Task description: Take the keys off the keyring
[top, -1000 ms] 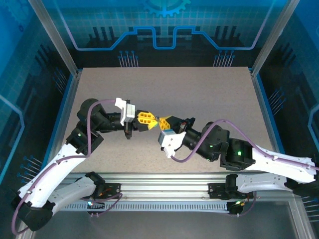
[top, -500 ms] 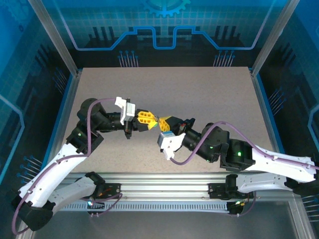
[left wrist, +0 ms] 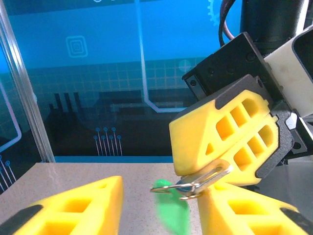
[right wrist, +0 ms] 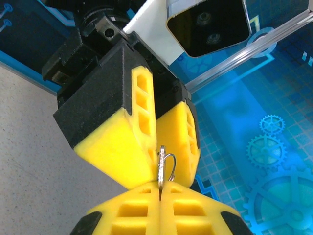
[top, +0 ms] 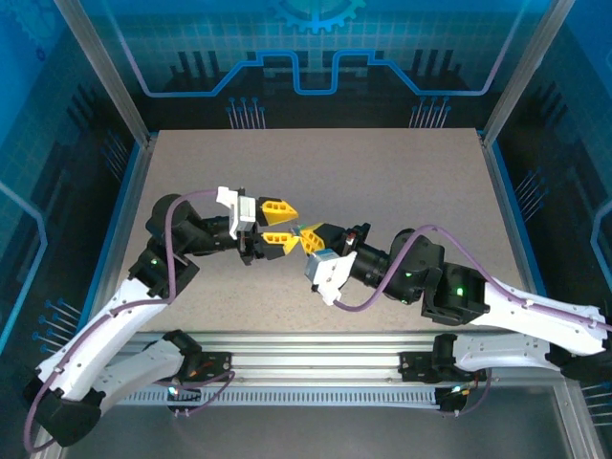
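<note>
Keyring, thin, stiff, slippery wire at centre frame, sat pinched edge-on in my clenched right gripper, light green key dangling, so I judged my spread left gripper should take the key's flat.

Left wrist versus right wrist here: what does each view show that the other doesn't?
Left wrist alone: a blurred green piece below the keyring. Right wrist alone: the left arm's camera lenses. Both: the right gripper shut on the keyring, the left gripper close beside it, and the table.
</note>
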Tool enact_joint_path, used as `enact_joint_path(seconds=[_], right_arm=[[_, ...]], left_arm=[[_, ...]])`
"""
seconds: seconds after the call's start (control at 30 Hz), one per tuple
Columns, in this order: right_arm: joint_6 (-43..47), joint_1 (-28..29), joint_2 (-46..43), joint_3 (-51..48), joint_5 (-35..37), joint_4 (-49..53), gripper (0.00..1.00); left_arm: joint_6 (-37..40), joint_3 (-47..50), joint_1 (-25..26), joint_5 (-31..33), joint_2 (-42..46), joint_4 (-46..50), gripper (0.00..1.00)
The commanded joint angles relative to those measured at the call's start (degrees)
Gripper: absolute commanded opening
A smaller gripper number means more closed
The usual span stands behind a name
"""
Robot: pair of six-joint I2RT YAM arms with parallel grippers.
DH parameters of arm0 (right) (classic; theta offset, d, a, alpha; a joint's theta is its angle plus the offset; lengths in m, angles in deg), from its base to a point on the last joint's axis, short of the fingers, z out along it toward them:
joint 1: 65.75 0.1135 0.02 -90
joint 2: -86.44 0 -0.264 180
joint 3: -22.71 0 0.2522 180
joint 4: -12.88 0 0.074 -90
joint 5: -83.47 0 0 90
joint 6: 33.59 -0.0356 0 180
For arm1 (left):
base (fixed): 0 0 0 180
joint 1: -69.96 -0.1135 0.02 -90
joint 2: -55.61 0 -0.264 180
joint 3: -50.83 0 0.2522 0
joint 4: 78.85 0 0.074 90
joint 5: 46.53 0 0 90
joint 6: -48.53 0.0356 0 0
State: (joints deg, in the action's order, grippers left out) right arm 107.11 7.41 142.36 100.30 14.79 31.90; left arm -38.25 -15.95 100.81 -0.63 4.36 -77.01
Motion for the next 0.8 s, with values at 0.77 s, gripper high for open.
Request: enact_joint_path(seconds=[0.77], right_arm=[[-12.82, -6.84, 0.12, 1.71, -16.05, 2.10, 0.00]], left_arm=[[-0.85, 4.93, -0.79, 1.78, 3.34, -5.12, 0.63]])
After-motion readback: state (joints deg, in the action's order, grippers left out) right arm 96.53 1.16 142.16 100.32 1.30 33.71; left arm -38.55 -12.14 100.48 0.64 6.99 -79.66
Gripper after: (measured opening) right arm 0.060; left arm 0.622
